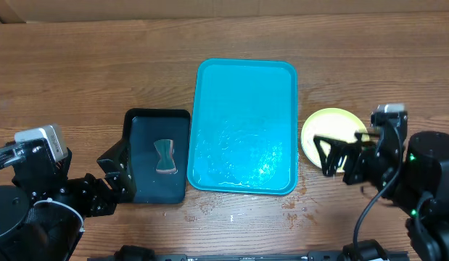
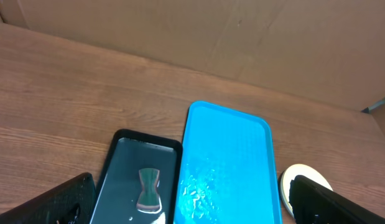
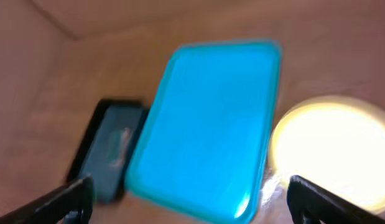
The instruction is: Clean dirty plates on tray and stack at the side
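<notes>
The turquoise tray point(image 1: 239, 94) lies mid-table with only a wet film on it. To its right, on the wood, rests a pale yellow-green plate point(image 1: 327, 127); whether others lie under it I cannot tell. My right gripper point(image 1: 338, 161) hovers open over the plate's near edge, holding nothing. The blurred right wrist view shows the plate point(image 3: 332, 140) beside the tray point(image 3: 211, 118), with my right gripper point(image 3: 192, 205) spread wide. My left gripper point(image 1: 117, 172) stands open and empty at the black tray's left edge. In the left wrist view the left gripper point(image 2: 192, 214) frames the tray point(image 2: 229, 149) and the plate point(image 2: 304, 175).
A small black tray point(image 1: 148, 123) lies left of the turquoise one, holding water and an hourglass-shaped dark sponge point(image 1: 165, 156); the black tray point(image 2: 120, 168) and the sponge point(image 2: 148, 188) also show in the left wrist view. Water drops spot the wood near the tray's front right corner point(image 1: 293, 205).
</notes>
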Robot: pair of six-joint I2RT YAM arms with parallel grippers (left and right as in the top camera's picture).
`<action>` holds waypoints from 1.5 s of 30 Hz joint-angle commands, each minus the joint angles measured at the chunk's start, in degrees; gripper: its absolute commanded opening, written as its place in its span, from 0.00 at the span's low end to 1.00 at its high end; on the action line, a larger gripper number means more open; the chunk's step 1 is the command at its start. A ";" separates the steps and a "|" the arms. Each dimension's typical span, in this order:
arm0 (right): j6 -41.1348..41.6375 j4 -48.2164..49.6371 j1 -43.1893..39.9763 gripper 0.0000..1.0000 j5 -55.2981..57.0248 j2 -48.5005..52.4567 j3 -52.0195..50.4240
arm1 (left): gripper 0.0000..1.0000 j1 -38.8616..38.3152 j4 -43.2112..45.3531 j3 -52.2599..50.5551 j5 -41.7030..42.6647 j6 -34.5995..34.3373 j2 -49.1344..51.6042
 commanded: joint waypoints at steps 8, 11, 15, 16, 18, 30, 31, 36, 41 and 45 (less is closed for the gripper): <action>-8.02 18.86 -6.47 1.00 3.39 -22.84 -31.23 | 1.00 0.31 0.15 0.33 -0.74 0.44 0.22; -6.82 21.70 -8.76 1.00 3.39 -30.40 -39.01 | 1.00 0.31 0.15 0.33 -0.74 0.44 0.22; -6.82 25.59 -11.26 1.00 2.01 -38.71 -47.10 | 1.00 0.31 0.15 0.33 -0.74 0.44 0.22; -6.82 26.34 -11.61 1.00 1.44 -39.87 -48.33 | 1.00 0.31 0.15 0.33 -0.74 0.44 0.22; -6.82 28.81 -12.26 1.00 0.26 -42.97 -51.87 | 1.00 0.31 0.15 0.33 -0.74 0.44 0.22; -6.86 56.26 -12.55 1.00 -1.03 -44.87 -67.25 | 1.00 0.31 0.15 0.33 -0.74 0.44 0.22; -6.86 56.26 -12.66 1.00 -0.52 -44.87 -67.32 | 1.00 0.31 0.13 0.33 -0.74 0.44 0.22; -6.86 54.90 -12.66 1.00 -0.46 -44.85 -67.30 | 1.00 0.31 0.13 0.33 -0.74 0.44 0.22; -6.86 54.90 -12.66 1.00 -0.46 -44.85 -67.30 | 1.00 0.31 0.13 0.33 -0.74 0.44 0.22; -6.86 54.90 -12.66 1.00 -0.46 -44.85 -67.30 | 1.00 0.31 0.13 0.33 -0.74 0.44 0.22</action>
